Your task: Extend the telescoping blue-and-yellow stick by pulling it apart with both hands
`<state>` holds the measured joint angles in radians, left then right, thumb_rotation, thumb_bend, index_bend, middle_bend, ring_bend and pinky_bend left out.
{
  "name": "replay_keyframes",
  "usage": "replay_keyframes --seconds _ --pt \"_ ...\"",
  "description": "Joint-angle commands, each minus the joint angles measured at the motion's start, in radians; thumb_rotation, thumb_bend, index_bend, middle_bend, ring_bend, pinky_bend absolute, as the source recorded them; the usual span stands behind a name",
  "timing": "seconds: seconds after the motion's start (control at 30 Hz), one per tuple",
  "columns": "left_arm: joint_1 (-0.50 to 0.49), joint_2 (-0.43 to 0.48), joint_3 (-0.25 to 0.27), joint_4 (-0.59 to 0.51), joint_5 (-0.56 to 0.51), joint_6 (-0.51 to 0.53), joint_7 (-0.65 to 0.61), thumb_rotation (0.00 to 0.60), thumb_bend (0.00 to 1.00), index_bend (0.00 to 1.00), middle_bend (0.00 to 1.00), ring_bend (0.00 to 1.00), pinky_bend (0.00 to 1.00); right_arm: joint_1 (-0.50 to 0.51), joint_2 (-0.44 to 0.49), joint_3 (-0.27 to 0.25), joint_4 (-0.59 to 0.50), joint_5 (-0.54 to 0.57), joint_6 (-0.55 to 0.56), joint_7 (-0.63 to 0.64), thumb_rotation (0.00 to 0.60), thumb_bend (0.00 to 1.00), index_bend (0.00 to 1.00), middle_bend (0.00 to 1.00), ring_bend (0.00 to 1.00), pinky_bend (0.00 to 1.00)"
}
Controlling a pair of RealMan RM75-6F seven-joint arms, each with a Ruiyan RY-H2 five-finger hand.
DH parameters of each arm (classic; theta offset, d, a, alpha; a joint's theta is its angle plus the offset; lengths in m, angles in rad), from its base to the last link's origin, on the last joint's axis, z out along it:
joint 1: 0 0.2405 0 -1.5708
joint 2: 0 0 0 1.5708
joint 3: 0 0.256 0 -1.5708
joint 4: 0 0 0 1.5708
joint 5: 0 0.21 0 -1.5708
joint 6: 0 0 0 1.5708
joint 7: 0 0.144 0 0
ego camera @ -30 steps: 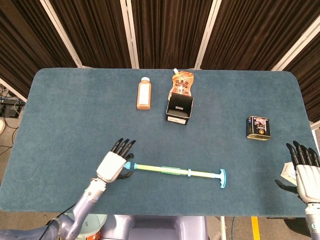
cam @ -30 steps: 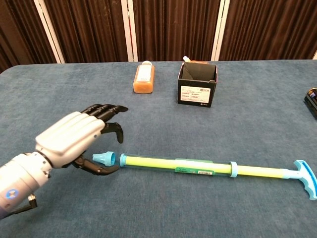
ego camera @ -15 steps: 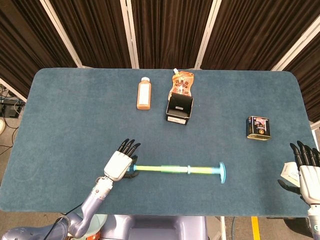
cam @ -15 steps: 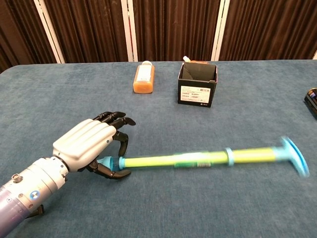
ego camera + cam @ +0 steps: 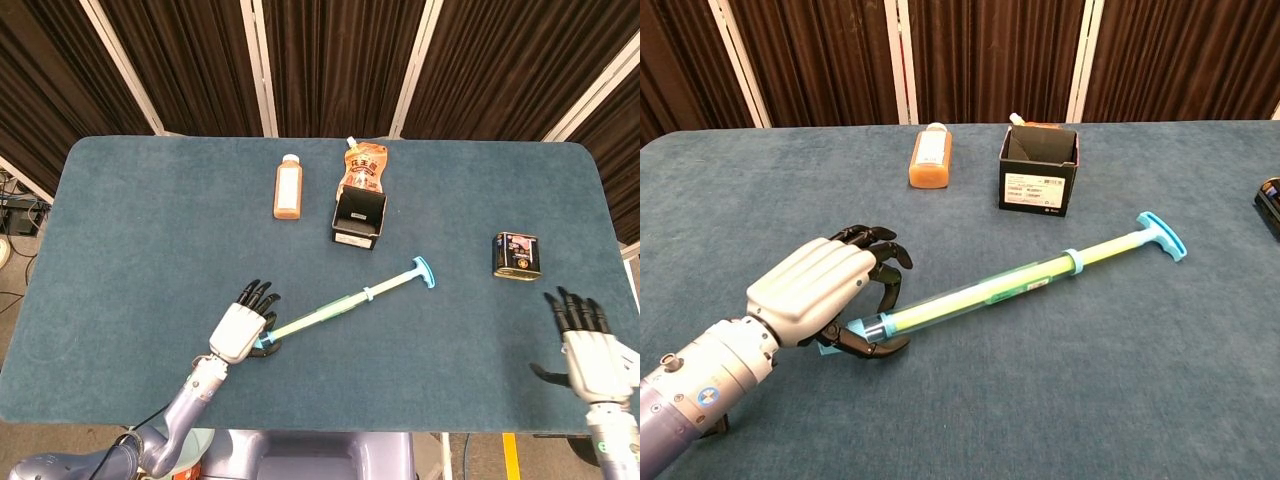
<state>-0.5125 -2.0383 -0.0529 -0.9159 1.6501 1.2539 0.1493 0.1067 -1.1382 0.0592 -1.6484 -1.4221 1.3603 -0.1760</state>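
The blue-and-yellow stick (image 5: 335,308) (image 5: 1010,290) lies slanted on the blue table, its T-handle (image 5: 424,271) (image 5: 1162,236) pointing to the far right. My left hand (image 5: 240,328) (image 5: 820,290) grips the stick's near blue end, fingers curled over it and thumb under it. My right hand (image 5: 583,345) hovers at the table's front right corner, well away from the T-handle, fingers spread and holding nothing. The chest view does not show the right hand.
An orange bottle (image 5: 288,187) (image 5: 931,155) lies at the back. Beside it stands a black box (image 5: 359,220) (image 5: 1039,172) with an orange pouch (image 5: 364,168) behind it. A dark tin (image 5: 516,256) sits at the right, between the T-handle and my right hand.
The stick has swung about its near end in my left hand, the T-handle sweeping away from me toward the black box. My right hand has shifted slightly inward over the table.
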Motion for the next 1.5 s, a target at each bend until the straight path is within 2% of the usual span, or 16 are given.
replay_keyframes --seconds 0.03,0.23,0.33,0.47,0.67,1.07,1.5 --pt "0.007 0.027 0.024 -0.045 0.008 0.007 -0.02 0.6 0.4 0.75 0.23 0.09 0.1 0.031 -0.053 0.004 0.014 -0.01 -0.027 -0.015 0.6 0.13 0.13 0.0 0.0 0.0" --pt "0.02 0.073 0.063 -0.119 0.038 0.041 -0.043 0.6 0.39 0.75 0.24 0.1 0.1 0.073 -0.115 0.006 0.002 -0.056 -0.046 -0.059 0.6 0.2 0.22 0.0 0.0 0.0" --pt "0.028 0.09 0.076 -0.142 0.042 0.049 -0.05 0.6 0.38 0.75 0.24 0.1 0.1 0.097 -0.154 0.018 0.012 -0.082 -0.047 -0.042 0.6 0.26 0.29 0.0 0.0 0.0" --pt "0.037 0.109 0.09 -0.162 0.048 0.06 -0.05 0.6 0.38 0.75 0.25 0.1 0.1 0.13 -0.202 0.024 0.054 -0.091 -0.078 -0.011 0.6 0.27 0.35 0.0 0.0 0.0" --pt "0.035 0.115 0.101 -0.174 0.057 0.061 -0.056 0.6 0.38 0.75 0.25 0.1 0.1 0.158 -0.242 0.024 0.089 -0.084 -0.112 -0.004 0.6 0.27 0.35 0.0 0.0 0.0" --pt "0.027 0.085 0.113 -0.161 0.08 0.071 -0.083 0.6 0.38 0.75 0.25 0.11 0.1 0.198 -0.276 0.028 0.072 -0.09 -0.136 -0.022 0.6 0.26 0.35 0.0 0.0 0.0" --pt "0.028 0.062 0.132 -0.141 0.145 0.161 -0.133 0.6 0.38 0.75 0.25 0.11 0.1 0.218 -0.275 0.016 0.048 -0.097 -0.15 0.031 0.6 0.3 0.35 0.0 0.0 0.0"
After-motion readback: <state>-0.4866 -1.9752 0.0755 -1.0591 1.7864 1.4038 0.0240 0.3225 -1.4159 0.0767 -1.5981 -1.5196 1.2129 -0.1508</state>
